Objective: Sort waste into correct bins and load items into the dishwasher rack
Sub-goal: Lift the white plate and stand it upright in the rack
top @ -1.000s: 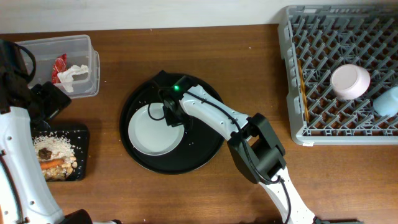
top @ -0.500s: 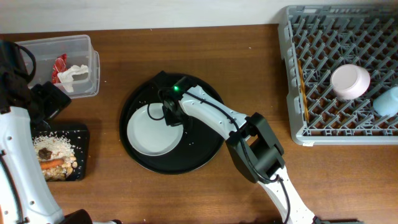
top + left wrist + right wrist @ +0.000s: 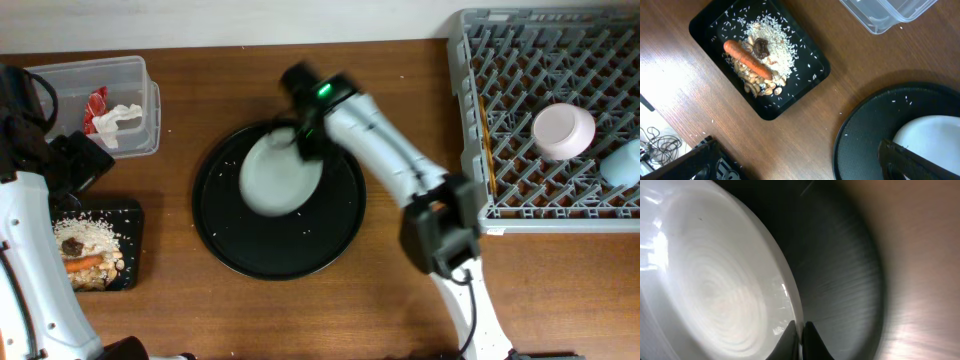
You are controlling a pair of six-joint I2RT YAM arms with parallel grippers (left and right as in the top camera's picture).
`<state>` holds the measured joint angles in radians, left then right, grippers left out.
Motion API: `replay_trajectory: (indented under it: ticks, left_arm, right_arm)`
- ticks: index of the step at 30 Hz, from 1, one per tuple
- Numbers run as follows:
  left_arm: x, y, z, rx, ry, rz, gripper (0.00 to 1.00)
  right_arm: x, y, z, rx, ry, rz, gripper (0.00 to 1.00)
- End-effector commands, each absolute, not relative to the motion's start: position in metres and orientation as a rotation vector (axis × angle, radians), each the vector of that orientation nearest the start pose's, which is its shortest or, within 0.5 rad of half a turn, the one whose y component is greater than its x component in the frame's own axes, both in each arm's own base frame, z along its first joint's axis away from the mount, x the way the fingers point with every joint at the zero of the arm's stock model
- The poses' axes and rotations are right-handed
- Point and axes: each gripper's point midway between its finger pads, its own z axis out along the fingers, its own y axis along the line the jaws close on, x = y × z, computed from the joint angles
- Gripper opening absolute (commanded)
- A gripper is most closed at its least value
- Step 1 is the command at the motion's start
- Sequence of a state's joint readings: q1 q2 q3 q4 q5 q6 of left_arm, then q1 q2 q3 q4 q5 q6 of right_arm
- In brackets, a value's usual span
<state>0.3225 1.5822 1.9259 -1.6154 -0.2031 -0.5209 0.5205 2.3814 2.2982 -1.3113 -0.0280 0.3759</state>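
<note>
Plate (image 3: 280, 172) has jumped since a second ago. It was sitting low-left in the round tray (image 3: 225, 245), and now it's up toward the tray's far side and blurry, with the right arm swung up along with it.

Closest in, the flat tray (image 3: 132, 215) holds rice (image 3: 782, 50), a carrot (image 3: 747, 61) and a brown lump (image 3: 761, 47), all bunched together. Left gripper (image 3: 797, 150) hangs over the table between that tray and the round one, jaws spread wide, nothing in them.

Further out, right gripper (image 3: 800, 332) is pinched tight on the plate's rim. The plate is lifted clear of the round tray.

Far left, the tub (image 3: 140, 70) has the red wrapper (image 3: 96, 103) and tissue (image 3: 122, 118) in it. Rack (image 3: 470, 130), off to the right, carries the bowl (image 3: 563, 131) and cup (image 3: 622, 162) side by side.
</note>
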Motion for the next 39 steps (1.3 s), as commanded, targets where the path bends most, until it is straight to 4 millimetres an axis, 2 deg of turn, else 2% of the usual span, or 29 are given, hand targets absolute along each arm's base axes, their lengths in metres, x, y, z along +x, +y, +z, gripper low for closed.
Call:
replay_trajectory:
  ticks: [1, 4, 6, 9, 11, 14, 16, 19, 22, 24, 26, 29, 32, 39]
  left_arm:
    - [0.276, 0.134, 0.283, -1.217, 2.545, 0.266, 0.99]
    - [0.276, 0.134, 0.283, -1.217, 2.545, 0.266, 0.99]
    - [0.277, 0.134, 0.283, -1.217, 2.545, 0.265, 0.99]
    - [0.276, 0.134, 0.283, -1.217, 2.545, 0.266, 0.99]
    - [0.276, 0.134, 0.283, -1.217, 2.545, 0.266, 0.99]
    - [0.276, 0.134, 0.283, -1.217, 2.545, 0.266, 0.99]
    - [0.276, 0.134, 0.283, -1.217, 2.545, 0.266, 0.99]
    - [0.276, 0.134, 0.283, -1.217, 2.545, 0.266, 0.99]
    - [0.276, 0.134, 0.283, -1.217, 2.545, 0.266, 0.99]
    - [0.276, 0.134, 0.283, -1.217, 2.545, 0.266, 0.99]
    - [0.276, 0.134, 0.283, -1.217, 2.545, 0.266, 0.99]
    - [0.276, 0.134, 0.283, -1.217, 2.545, 0.266, 0.99]
    - [0.276, 0.134, 0.283, -1.217, 2.545, 0.266, 0.99]
    - [0.276, 0.134, 0.283, -1.217, 2.545, 0.266, 0.99]
  right_arm:
    - [0.48, 0.174, 0.203, -0.138, 2.762, 0.169, 0.04]
    - [0.498, 0.108, 0.244, -0.001, 2.672, 0.138, 0.04]
    - [0.509, 0.045, 0.268, 0.161, 2.598, 0.107, 0.04]
    - [0.52, -0.028, 0.281, 0.337, 2.51, 0.044, 0.04]
    - [0.523, -0.076, 0.282, 0.443, 2.464, 0.009, 0.04]
    - [0.523, -0.121, 0.281, 0.452, 2.442, -0.084, 0.04]
    - [0.518, -0.159, 0.28, 0.471, 2.431, -0.254, 0.04]
    - [0.512, -0.192, 0.289, 0.519, 2.383, -0.464, 0.04]
    - [0.521, -0.203, 0.299, 0.537, 2.312, -0.487, 0.04]
    - [0.522, -0.211, 0.299, 0.536, 2.302, -0.561, 0.04]
    - [0.521, -0.22, 0.292, 0.562, 2.304, -0.64, 0.04]
    - [0.526, -0.229, 0.263, 0.564, 2.357, -0.705, 0.04]
    - [0.535, -0.226, 0.244, 0.527, 2.396, -0.71, 0.04]
    - [0.538, -0.225, 0.231, 0.478, 2.43, -0.766, 0.04]
